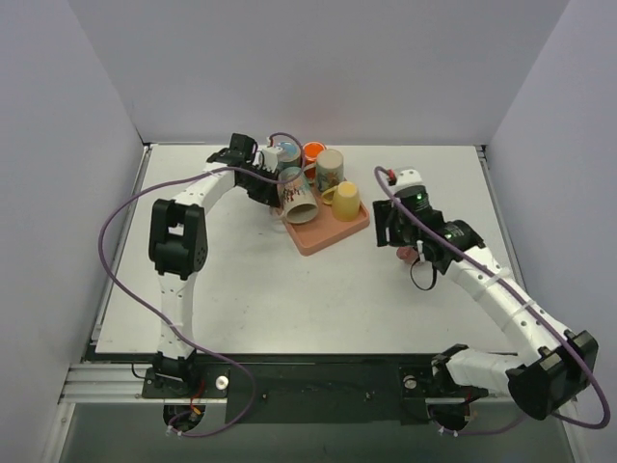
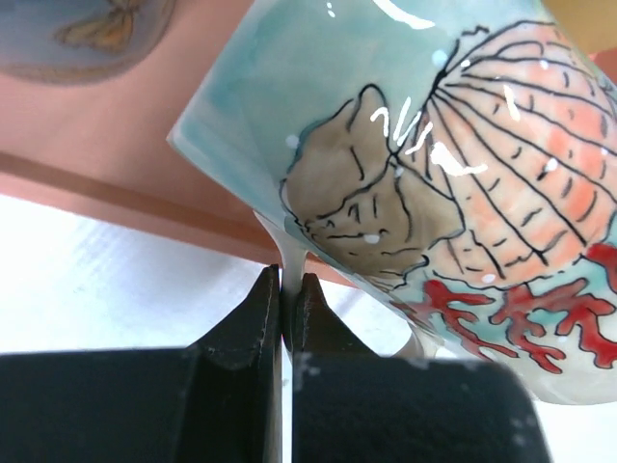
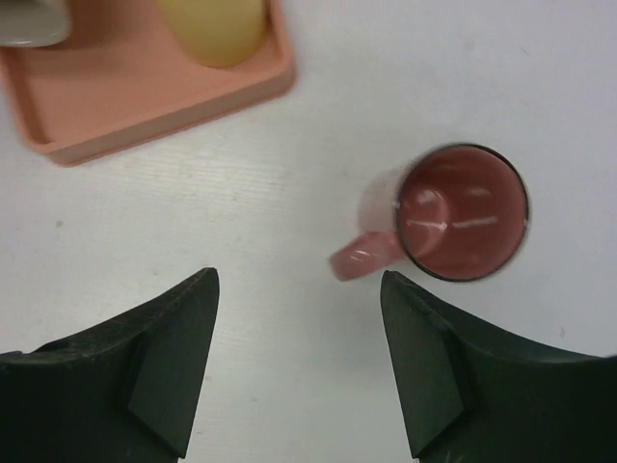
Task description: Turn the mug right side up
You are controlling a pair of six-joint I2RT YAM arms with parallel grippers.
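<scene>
A seashell-painted mug [image 1: 297, 196] lies tilted at the near left of the salmon tray [image 1: 328, 236], its open mouth facing the front. My left gripper [image 1: 277, 201] is shut on the mug's thin white handle [image 2: 286, 253], seen in the left wrist view between the black fingertips [image 2: 265, 299]; the painted body [image 2: 443, 174] fills that view above the tray [image 2: 116, 145]. My right gripper [image 3: 299, 278] is open and empty above the table. A pink mug [image 3: 453, 214] stands upright, mouth up, just beyond its right finger; it is mostly hidden under the arm in the top view [image 1: 408, 254].
On the tray stand an orange mug [image 1: 313, 152], a beige mug [image 1: 330, 169], a yellow mug [image 1: 345, 201] and a blue patterned mug [image 1: 287, 154]. The tray's corner [image 3: 125, 96] and the yellow mug [image 3: 212, 29] show in the right wrist view. Grey walls enclose the table.
</scene>
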